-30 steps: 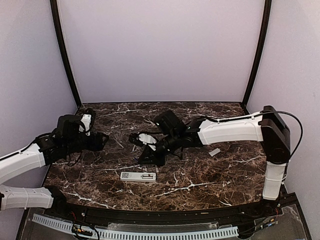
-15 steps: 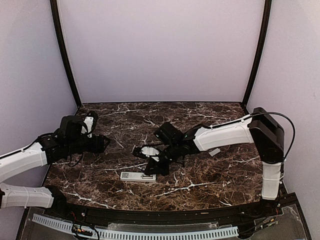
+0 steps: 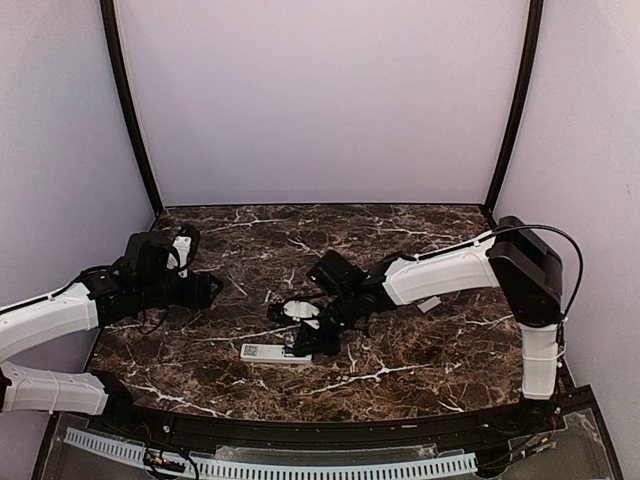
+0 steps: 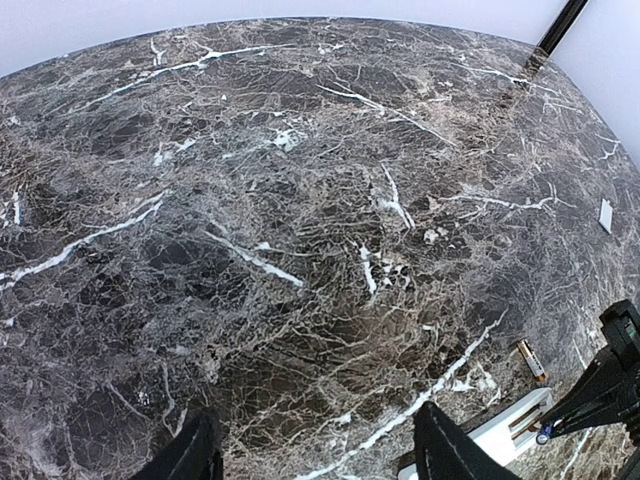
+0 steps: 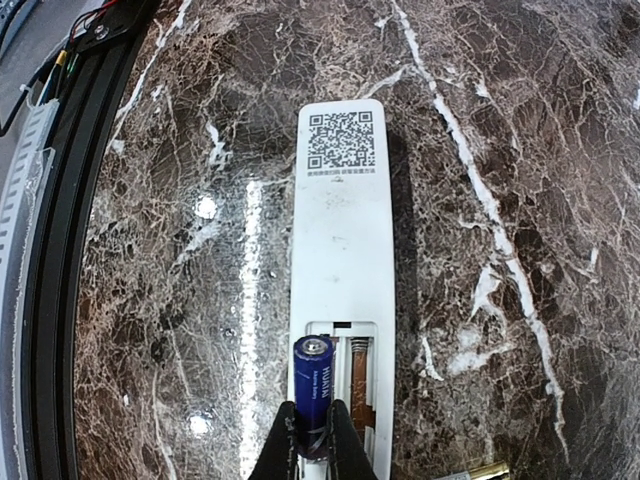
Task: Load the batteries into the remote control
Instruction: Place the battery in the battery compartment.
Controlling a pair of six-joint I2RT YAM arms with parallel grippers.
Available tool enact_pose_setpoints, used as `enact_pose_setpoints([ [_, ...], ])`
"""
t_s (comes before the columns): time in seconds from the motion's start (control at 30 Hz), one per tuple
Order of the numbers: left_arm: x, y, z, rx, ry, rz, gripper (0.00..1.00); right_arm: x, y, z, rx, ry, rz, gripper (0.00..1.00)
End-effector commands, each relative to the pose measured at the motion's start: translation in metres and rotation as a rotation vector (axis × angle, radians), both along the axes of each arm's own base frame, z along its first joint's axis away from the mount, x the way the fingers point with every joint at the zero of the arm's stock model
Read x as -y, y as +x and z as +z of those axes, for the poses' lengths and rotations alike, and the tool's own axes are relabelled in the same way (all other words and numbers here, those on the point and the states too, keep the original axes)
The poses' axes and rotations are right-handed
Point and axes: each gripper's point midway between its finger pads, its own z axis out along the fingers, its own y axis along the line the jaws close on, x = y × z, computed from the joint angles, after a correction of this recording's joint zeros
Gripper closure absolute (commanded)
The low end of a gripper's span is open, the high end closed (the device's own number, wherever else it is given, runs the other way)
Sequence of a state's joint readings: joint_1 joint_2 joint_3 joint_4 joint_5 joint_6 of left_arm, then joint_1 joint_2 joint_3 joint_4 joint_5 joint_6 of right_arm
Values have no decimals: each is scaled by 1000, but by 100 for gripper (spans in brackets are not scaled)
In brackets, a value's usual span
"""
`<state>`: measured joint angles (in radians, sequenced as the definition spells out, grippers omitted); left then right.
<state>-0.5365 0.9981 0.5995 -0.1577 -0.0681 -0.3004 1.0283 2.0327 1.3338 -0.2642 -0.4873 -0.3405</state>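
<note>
From above, the right gripper (image 3: 300, 338) hangs over the right end of the white remote control (image 3: 262, 351) on the dark marble table (image 3: 420, 350), lower than a second ago, with pale walls (image 3: 320, 100) around. The left wrist view shows the left gripper (image 4: 318, 455) wide open and empty, and a second battery (image 4: 531, 360) lying near the remote. The right wrist view shows the remote's open recess (image 5: 355, 375), with the right gripper clamped on a bluish battery (image 5: 313, 395) above it.

You've got a dark marble worktop (image 3: 420, 360), one small pale flat chip (image 4: 605, 215) near its right edge, lavender walls (image 3: 320, 100) behind.
</note>
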Motion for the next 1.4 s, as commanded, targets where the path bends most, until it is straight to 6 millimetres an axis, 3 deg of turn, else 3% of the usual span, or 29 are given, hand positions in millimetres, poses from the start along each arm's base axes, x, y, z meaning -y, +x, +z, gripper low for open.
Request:
enact_pose_setpoints([
  [0.0, 1, 3, 5, 5, -6, 2, 36, 11, -3, -19, -10, -57, 6, 100],
  [0.37, 8, -1, 10, 18, -28, -50, 36, 11, 2, -28, 10, -93, 9, 100],
  [0.6, 7, -2, 11, 24, -32, -44, 37, 4, 7, -20, 19, -82, 15, 100],
  [1.2, 5, -3, 10, 26, -35, -36, 37, 27, -6, -35, -10, -199, 61, 100],
  [1.37, 5, -3, 10, 26, -37, -37, 37, 30, -11, -35, -31, -218, 89, 96],
])
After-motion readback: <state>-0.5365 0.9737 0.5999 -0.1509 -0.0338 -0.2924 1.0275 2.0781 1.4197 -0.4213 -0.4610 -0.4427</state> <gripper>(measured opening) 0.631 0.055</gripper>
